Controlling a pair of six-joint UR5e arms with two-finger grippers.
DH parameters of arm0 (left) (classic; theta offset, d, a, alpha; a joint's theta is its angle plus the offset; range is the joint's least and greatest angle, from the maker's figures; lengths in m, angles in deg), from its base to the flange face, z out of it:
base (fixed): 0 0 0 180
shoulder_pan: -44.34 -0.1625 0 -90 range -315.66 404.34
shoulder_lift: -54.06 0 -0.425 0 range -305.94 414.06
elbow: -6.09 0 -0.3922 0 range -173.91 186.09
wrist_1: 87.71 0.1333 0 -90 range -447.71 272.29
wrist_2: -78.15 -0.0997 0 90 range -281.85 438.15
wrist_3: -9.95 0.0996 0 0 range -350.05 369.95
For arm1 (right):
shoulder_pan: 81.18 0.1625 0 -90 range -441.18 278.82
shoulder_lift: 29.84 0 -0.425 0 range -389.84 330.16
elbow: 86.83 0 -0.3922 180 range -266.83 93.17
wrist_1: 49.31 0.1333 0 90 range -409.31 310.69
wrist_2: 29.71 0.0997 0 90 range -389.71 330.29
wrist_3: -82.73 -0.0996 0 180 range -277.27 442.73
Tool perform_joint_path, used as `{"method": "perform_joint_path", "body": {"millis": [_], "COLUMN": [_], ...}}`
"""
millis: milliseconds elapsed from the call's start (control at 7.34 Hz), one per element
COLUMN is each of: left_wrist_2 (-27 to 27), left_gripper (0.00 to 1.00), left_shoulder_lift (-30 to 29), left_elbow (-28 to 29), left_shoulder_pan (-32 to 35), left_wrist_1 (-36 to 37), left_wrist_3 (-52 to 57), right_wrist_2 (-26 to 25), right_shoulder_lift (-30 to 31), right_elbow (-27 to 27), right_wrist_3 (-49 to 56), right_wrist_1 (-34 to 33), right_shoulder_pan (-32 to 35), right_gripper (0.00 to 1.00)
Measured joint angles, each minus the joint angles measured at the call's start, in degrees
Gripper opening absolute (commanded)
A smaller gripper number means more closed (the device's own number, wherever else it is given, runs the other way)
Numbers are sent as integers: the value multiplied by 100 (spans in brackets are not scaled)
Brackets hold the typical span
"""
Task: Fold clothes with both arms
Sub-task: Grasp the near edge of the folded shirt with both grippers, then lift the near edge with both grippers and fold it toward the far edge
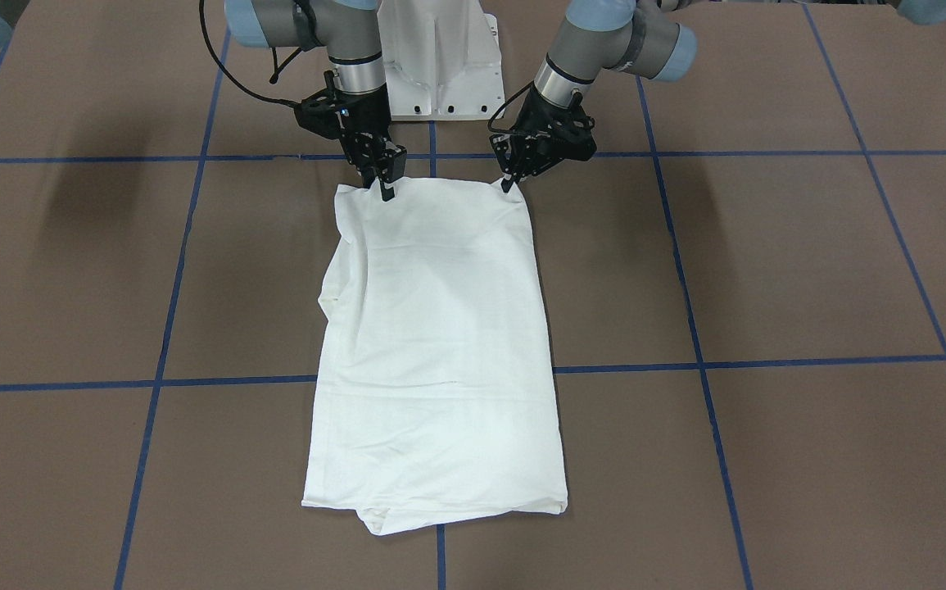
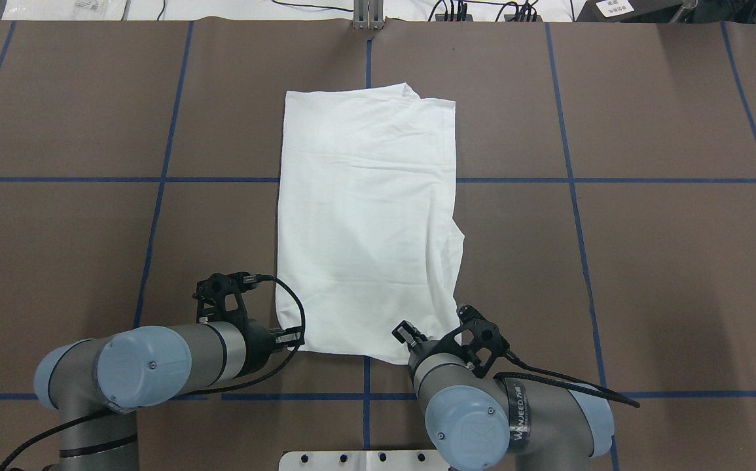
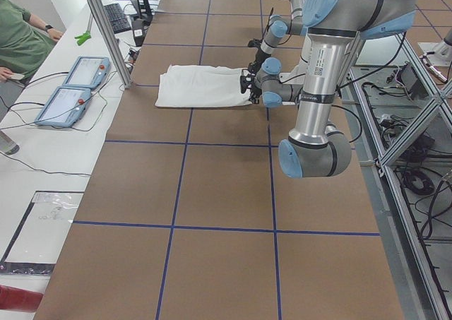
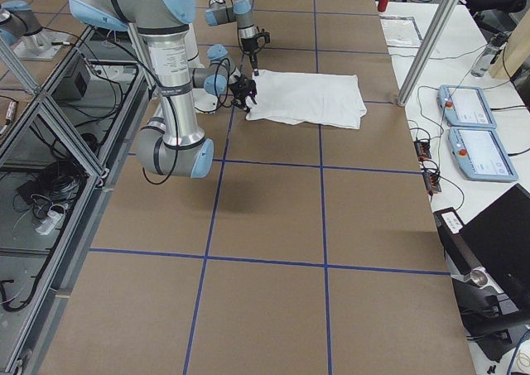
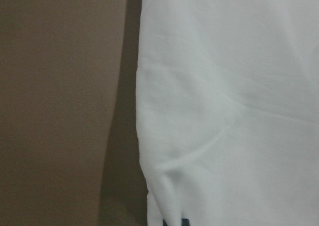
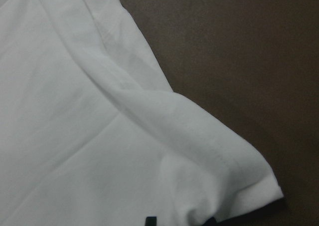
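The clothes are one white shirt [image 1: 440, 344] folded into a long rectangle, lying flat on the brown table [image 2: 646, 261]; no print shows. In the overhead view the shirt [image 2: 368, 216] runs away from the robot. My left gripper [image 1: 509, 185] [image 2: 291, 338] is shut on the near corner of the shirt on its side. The right gripper [image 1: 386, 190] [image 2: 405, 333] is at the other near corner, still closing on the hem. Both wrist views show white cloth [image 5: 229, 111] [image 6: 75, 136] beside brown table, with only slivers of dark fingertip at the bottom edge.
The white pedestal base [image 1: 440, 74] stands just behind the grippers. Blue tape lines [image 2: 364, 179] grid the tabletop. Two control tablets [image 3: 78, 73] and a seated person [image 3: 21, 37] are past the table's far side, beside an aluminium post [image 3: 106, 30].
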Motion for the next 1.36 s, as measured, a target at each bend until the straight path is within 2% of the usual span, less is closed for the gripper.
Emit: {"method": "perform_joint_path", "body": {"millis": [409,681,954,1227,1363], "left_wrist_2": [12,64,173,573,662], "left_gripper": [0,0,0,0,0], "left_shoulder_lift": [0,22,42,-7,-91], "left_elbow": [-30,-359,-1143,-2604,-3041], "left_shoulder_pan": [2,43,55,64,96], "left_wrist_1": [2,78,647,2063,2606], "left_wrist_3": [36,339,456,468,474], "right_wrist_2": [-24,-18,-9,13,18], "right_shoulder_lift": [-5,20,32,-24,-159], "right_elbow": [11,-330,-1384,-2611,-2920], "right_wrist_3": [-108,-117,-122,-122,-101], "right_wrist_1": [-1,-189,-1220,-2310,-2670], "right_shoulder_pan": [43,125,69,-92,-123], "right_gripper": [0,0,0,0,0]}}
